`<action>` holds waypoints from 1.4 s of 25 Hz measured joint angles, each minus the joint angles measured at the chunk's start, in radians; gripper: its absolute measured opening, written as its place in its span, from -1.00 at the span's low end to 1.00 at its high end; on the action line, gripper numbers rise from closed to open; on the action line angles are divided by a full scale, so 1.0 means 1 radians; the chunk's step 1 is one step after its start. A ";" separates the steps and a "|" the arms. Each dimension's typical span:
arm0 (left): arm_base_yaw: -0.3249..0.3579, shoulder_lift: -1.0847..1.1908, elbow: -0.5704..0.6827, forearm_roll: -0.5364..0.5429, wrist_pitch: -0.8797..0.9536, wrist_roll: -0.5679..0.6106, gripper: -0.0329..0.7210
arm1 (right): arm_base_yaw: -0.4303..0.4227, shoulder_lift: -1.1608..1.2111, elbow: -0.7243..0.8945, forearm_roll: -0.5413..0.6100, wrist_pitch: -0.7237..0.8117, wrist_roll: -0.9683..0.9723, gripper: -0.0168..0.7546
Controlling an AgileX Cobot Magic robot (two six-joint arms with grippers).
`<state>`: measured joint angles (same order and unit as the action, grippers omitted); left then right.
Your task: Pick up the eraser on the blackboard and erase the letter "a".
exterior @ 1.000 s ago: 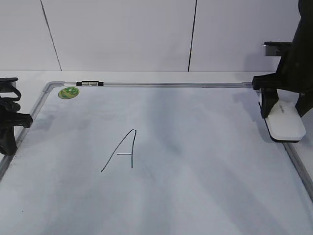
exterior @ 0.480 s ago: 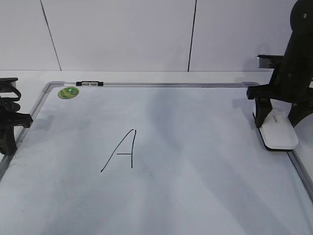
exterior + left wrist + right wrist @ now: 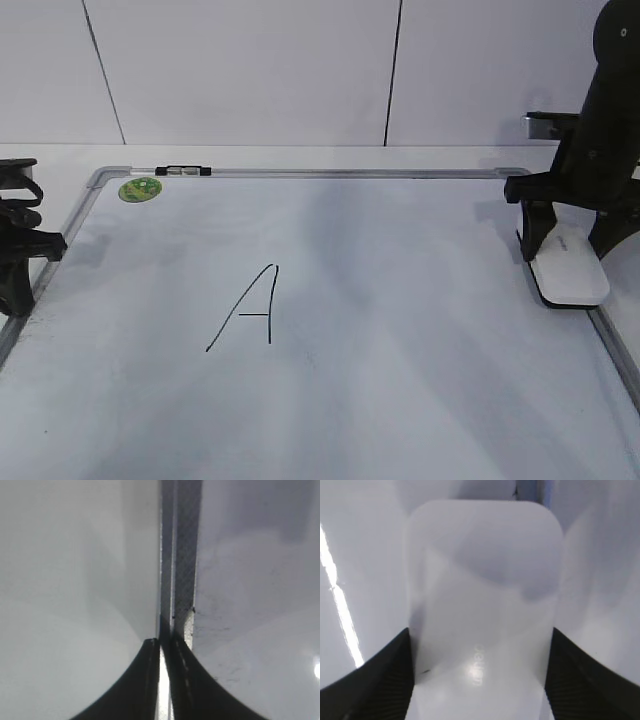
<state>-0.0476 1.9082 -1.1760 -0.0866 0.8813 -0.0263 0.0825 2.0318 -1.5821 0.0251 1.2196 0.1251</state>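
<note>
the blackboard (image 3: 400,330) is white with faint grey smudges and a silver-grey frame. the capital letter (image 3: 247,308) on it is thin black marker. the eraser (image 3: 570,277) is white with a black base and pale grey lettering. the round magnet (image 3: 140,189) is green. both arms' fingers (image 3: 375,680) are black.

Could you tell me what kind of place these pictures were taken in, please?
Probably a lab test bench: a blackboard with a handwritten A lies flat on a plain white table before bare white wall panels, and the right gripper holds the eraser.
</note>
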 joint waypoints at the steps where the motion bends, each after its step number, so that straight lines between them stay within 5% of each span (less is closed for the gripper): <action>1: 0.000 0.000 0.000 0.000 0.000 0.000 -0.79 | 0.000 0.000 0.000 0.000 0.000 0.000 0.51; 35: 0.000 0.000 0.000 0.000 0.000 0.000 -0.79 | 0.000 0.041 -0.002 0.026 0.000 -0.075 0.60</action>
<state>-0.0476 1.9082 -1.1760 -0.0866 0.8813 -0.0263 0.0825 2.0729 -1.5844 0.0510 1.2196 0.0497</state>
